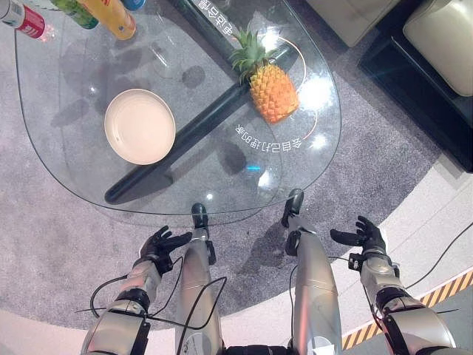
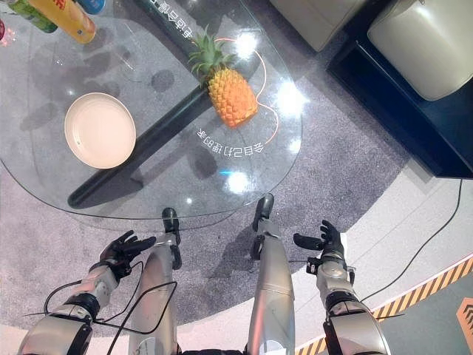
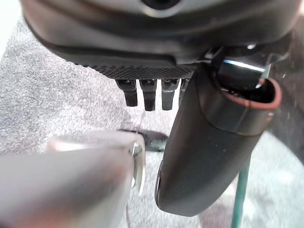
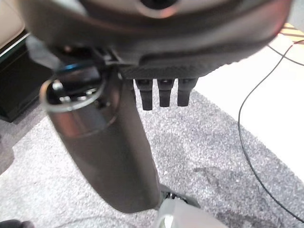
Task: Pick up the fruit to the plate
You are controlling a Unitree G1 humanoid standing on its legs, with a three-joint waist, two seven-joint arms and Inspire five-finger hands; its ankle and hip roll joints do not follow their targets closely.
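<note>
- We see a glass table (image 1: 89,170) with a rounded outline standing on a grey carpet (image 1: 44,244); a dark bar (image 1: 185,137) runs slantwise beneath the glass.
- A pineapple (image 1: 272,90) lies on its side near the table's right edge, its leafy crown toward the far edge and its body toward the near edge, well apart from the plate.
- A cream plate (image 1: 140,126) sits toward the table's left side, with nothing on it.
- At the far left corner of the table we make out several bottles (image 1: 111,16), cut off by the edge of the view.
- Our left hand (image 1: 161,242) hangs below the table's near edge over the carpet, its fingers (image 3: 148,94) relaxed and loosely spread, holding nothing.
- Our right hand (image 1: 363,235) hangs off the table's near right side, also over the carpet, fingers (image 4: 164,92) straight and slack, with nothing in its hold.
</note>
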